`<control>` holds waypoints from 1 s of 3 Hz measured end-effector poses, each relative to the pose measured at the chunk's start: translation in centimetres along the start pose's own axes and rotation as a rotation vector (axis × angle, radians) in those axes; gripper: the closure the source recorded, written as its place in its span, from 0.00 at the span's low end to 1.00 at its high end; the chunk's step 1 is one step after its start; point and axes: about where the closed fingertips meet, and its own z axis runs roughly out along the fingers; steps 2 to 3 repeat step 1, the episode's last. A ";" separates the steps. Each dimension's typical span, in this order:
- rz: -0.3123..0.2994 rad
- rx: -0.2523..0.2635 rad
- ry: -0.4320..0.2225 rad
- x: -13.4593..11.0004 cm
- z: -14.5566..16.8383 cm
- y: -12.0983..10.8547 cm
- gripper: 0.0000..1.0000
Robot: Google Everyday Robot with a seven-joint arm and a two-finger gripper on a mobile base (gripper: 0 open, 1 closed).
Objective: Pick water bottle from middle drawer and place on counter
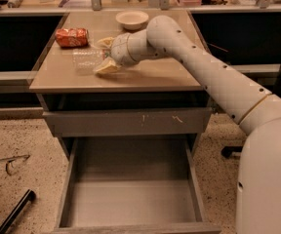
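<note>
We see the robot's pale arm reaching in from the right across the counter, with its gripper low over the left half of the tan top. Its two yellowish fingers stand spread apart, one toward the back of the counter and one toward the front, so we read the claw as open and not clamped on anything. The water bottle lies on its side on the counter, its right end just between those fingers; we cannot tell whether either finger touches it. Behind the bottle and a little to the left lies a crushed orange-red can, also on its side, and a shallow pale bowl sits near the back edge of the counter. Below the counter we see a closed grey drawer front with pale scratch marks. Under that, the middle drawer is pulled out toward us, and its grey floor is bare. The cabinet stands on a speckled floor.
</note>
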 end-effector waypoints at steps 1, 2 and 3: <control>0.000 0.000 0.000 0.0 0.0 0.0 0.00; 0.000 0.000 0.000 0.0 0.0 0.0 0.00; 0.000 0.000 0.000 0.0 0.0 0.0 0.00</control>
